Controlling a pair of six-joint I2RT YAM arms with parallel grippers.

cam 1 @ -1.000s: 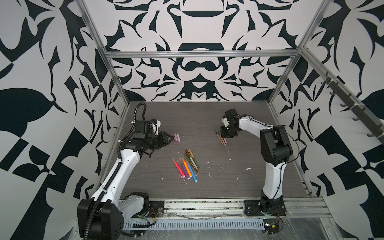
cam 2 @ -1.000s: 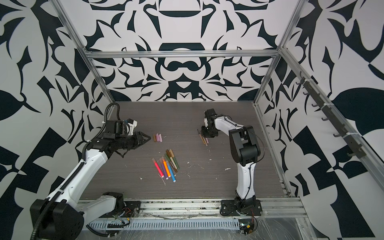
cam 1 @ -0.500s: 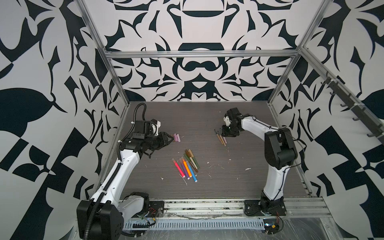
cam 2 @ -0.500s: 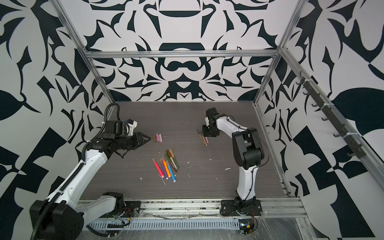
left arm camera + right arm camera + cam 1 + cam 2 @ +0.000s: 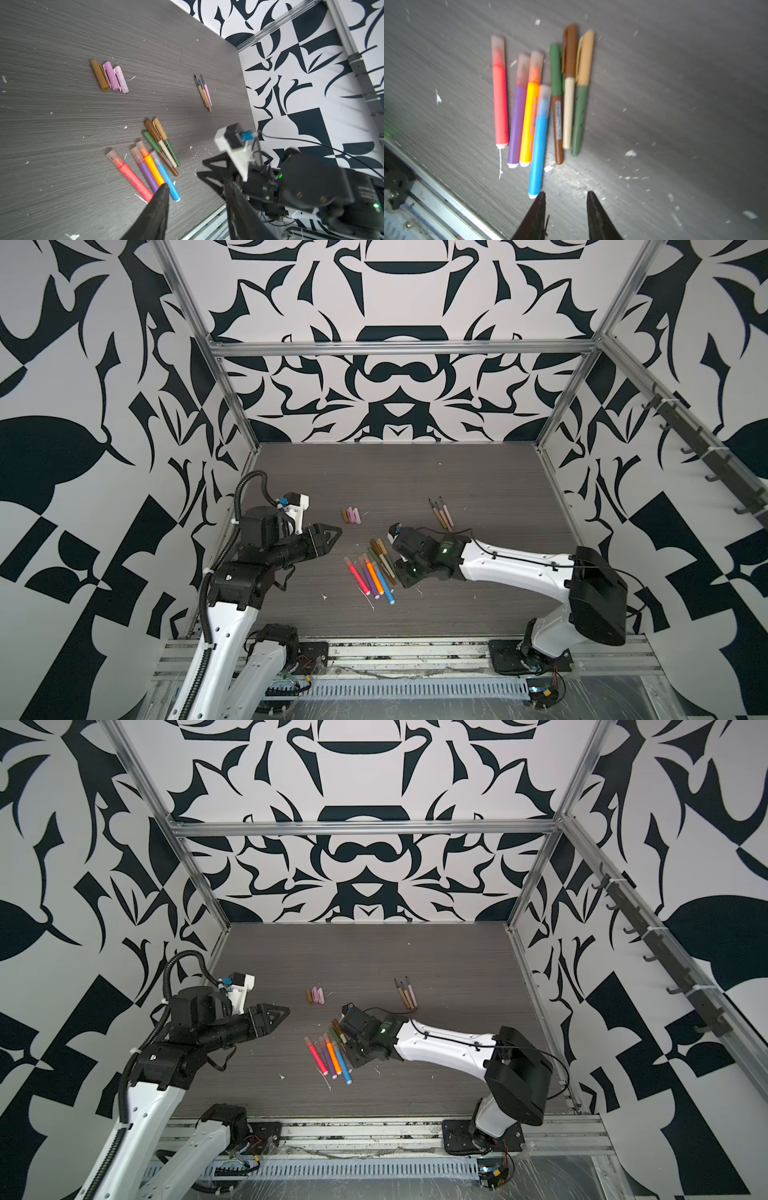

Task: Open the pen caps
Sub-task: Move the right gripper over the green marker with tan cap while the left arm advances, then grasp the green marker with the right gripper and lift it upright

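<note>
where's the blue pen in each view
In a top view: blue pen just right of the orange pen.
In a top view: blue pen, same spot.
Left wrist: blue pen, against the orange pen.
Right wrist: blue pen, its end by the right gripper.
Shared landmark: the orange pen beside it.

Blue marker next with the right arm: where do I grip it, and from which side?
Its tail end, from above, jaws across the barrel. The blue marker lies flat beside the orange marker, but its tail sticks out past its neighbours, away from the translucent cap, right beside the open right end effector.
</note>
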